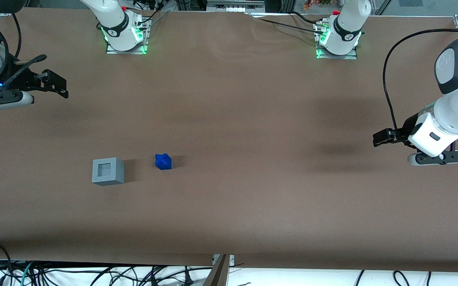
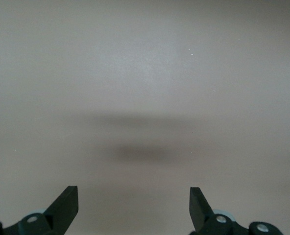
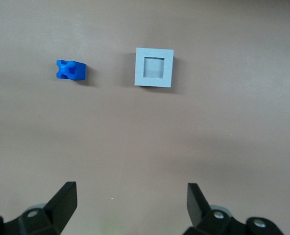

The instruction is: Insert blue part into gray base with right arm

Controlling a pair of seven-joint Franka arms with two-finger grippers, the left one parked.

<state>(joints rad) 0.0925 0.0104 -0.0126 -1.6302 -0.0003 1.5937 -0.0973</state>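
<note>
The gray base (image 1: 108, 171) (image 3: 155, 67), a light-gray cube with a square recess in its top, stands on the brown table. The blue part (image 1: 163, 161) (image 3: 70, 70) lies on the table beside it, a short gap away, toward the parked arm's end. Nothing sits in the recess. My right arm's gripper (image 1: 60, 85) (image 3: 130, 188) hovers over the table at the working arm's end, farther from the front camera than both objects and well apart from them. It is open, with only bare table between its fingers.
The two arm mounts (image 1: 125, 37) (image 1: 337, 39) stand at the table edge farthest from the front camera. Cables (image 1: 94, 274) run below the near edge. The brown table surface (image 1: 229, 119) spreads around the two parts.
</note>
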